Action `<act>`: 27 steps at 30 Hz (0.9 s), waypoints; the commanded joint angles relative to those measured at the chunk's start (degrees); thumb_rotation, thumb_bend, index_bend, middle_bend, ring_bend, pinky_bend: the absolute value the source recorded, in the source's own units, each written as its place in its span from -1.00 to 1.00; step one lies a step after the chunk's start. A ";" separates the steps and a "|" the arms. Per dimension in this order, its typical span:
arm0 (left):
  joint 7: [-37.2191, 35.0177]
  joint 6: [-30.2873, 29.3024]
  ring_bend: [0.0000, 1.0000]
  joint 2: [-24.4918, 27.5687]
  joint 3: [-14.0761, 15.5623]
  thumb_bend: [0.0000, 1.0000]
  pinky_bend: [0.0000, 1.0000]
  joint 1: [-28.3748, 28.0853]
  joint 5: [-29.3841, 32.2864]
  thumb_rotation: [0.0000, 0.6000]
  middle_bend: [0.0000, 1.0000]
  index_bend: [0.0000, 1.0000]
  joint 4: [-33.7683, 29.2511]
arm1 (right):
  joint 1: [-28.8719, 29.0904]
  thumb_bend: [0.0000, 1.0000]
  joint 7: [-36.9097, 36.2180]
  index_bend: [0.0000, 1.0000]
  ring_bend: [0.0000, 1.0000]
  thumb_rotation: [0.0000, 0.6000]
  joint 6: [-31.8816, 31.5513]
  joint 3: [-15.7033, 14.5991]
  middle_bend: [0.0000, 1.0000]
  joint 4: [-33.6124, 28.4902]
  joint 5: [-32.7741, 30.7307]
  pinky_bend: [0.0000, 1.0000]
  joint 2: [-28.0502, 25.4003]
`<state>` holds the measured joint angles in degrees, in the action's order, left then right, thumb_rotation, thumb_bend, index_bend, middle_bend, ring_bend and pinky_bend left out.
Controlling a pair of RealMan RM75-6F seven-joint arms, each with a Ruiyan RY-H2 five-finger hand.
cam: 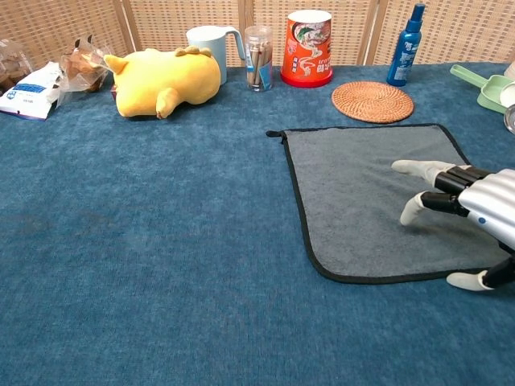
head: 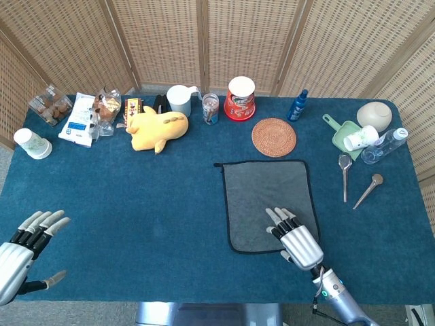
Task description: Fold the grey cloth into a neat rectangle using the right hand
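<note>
The grey cloth point(head: 265, 197) point(cam: 370, 189) with a black hem lies flat and unfolded on the blue table, right of centre. My right hand point(head: 293, 238) point(cam: 471, 213) hovers over the cloth's near right corner, fingers spread and pointing across the cloth, holding nothing; its thumb sits just off the near hem. My left hand point(head: 24, 252) is at the near left table edge, fingers apart and empty, seen only in the head view.
Behind the cloth are a woven coaster point(head: 274, 136), a red cup-noodle tub point(head: 240, 98), a blue bottle point(head: 297, 105), and a yellow plush toy point(head: 158, 128). Two spoons point(head: 345, 175) and a green scoop point(head: 345, 136) lie to the right. Snack bags point(head: 80, 117) line the far left.
</note>
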<state>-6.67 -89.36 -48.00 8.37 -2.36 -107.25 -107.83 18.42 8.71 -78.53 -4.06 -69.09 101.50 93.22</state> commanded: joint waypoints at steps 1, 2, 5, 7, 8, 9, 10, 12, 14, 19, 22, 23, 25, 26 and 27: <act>0.01 0.07 -1.00 -0.01 0.05 -0.53 -0.87 -0.01 -0.06 1.00 -1.00 -0.83 0.03 | -0.06 -0.65 0.12 -0.27 -0.94 1.00 -0.39 0.06 -0.96 0.28 0.10 -0.56 0.24; 0.02 0.12 -1.00 -0.01 0.08 -0.53 -0.87 -0.02 -0.09 1.00 -1.00 -0.83 0.03 | -0.09 -0.62 0.16 -0.25 -0.93 1.00 -0.56 0.06 -0.95 0.42 0.15 -0.56 0.31; 0.10 0.22 -1.00 -0.05 0.09 -0.53 -0.87 -0.05 -0.08 1.00 -1.00 -0.83 0.02 | -0.14 -0.57 0.24 -0.18 -0.93 1.00 -0.81 0.08 -0.95 0.75 0.17 -0.56 0.48; 0.11 0.22 -1.00 -0.05 0.08 -0.52 -0.87 -0.05 -0.06 1.00 -1.00 -0.83 -0.01 | -0.15 -0.54 0.33 -0.14 -0.93 1.00 -0.84 0.10 -0.94 1.00 0.09 -0.56 0.61; 0.13 0.21 -1.00 -0.05 0.07 -0.52 -0.87 -0.05 -0.06 1.00 -1.00 -0.83 -0.02 | -0.15 -0.53 0.30 -0.13 -0.92 1.00 -0.81 0.09 -0.94 1.08 0.05 -0.56 0.65; 0.17 0.21 -1.00 -0.07 0.06 -0.52 -0.87 -0.05 -0.04 1.00 -1.00 -0.83 -0.03 | -0.12 -0.52 0.26 -0.12 -0.93 1.00 -0.75 0.09 -0.94 1.20 -0.01 -0.56 0.71; 0.21 0.24 -1.00 -0.08 0.05 -0.52 -0.87 -0.06 -0.01 1.00 -1.00 -0.83 -0.04 | -0.09 -0.52 0.21 -0.12 -0.92 1.00 -0.72 0.10 -0.94 1.28 -0.05 -0.56 0.75; 0.25 0.30 -1.00 -0.09 0.07 -0.53 -0.87 -0.06 0.01 1.00 -1.00 -0.83 -0.03 | -0.08 -0.51 0.19 -0.11 -0.92 1.00 -0.76 0.08 -0.94 1.40 -0.06 -0.56 0.82; 0.32 0.37 -1.00 -0.12 0.07 -0.53 -0.87 -0.08 0.01 1.00 -1.00 -0.83 -0.05 | -0.06 -0.51 0.16 -0.07 -0.92 1.00 -0.74 0.04 -0.93 1.59 -0.09 -0.56 0.95; 0.26 0.30 -1.00 -0.09 0.06 -0.53 -0.87 -0.07 0.06 1.00 -1.00 -0.83 -0.05 | -0.01 -0.47 -0.13 0.11 -0.92 1.00 -0.62 -0.02 -0.92 2.06 -0.26 -0.55 1.29; 0.21 0.24 -1.00 -0.08 0.08 -0.53 -0.87 -0.05 0.00 1.00 -1.00 -0.83 -0.04 | 0.05 -0.45 -0.45 0.20 -0.92 1.00 -0.48 -0.05 -0.91 2.14 -0.40 -0.55 1.41; 0.20 0.23 -1.00 -0.08 0.09 -0.53 -0.87 -0.05 -0.02 1.00 -1.00 -0.83 -0.03 | 0.06 -0.45 -0.57 0.20 -0.92 1.00 -0.45 -0.07 -0.91 2.15 -0.43 -0.55 1.44; 0.18 0.24 -1.00 -0.07 0.09 -0.52 -0.87 -0.05 -0.01 1.00 -1.00 -0.83 -0.01 | 0.08 -0.44 -0.84 0.21 -0.92 1.00 -0.43 -0.14 -0.91 2.24 -0.45 -0.55 1.52; 0.16 0.25 -1.00 -0.07 0.09 -0.52 -0.87 -0.05 0.01 1.00 -1.00 -0.83 -0.01 | 0.10 -0.43 -0.88 0.22 -0.91 1.00 -0.42 -0.15 -0.90 2.28 -0.45 -0.55 1.55; 0.14 0.26 -1.00 -0.06 0.09 -0.52 -0.87 -0.07 0.01 1.00 -1.00 -0.83 -0.01 | 0.13 -0.41 -0.94 0.23 -0.91 1.00 -0.42 -0.16 -0.90 2.33 -0.46 -0.55 1.59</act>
<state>-6.53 -89.10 -48.06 8.46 -2.43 -107.24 -107.84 18.54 7.77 -78.95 -4.22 -66.76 101.04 94.81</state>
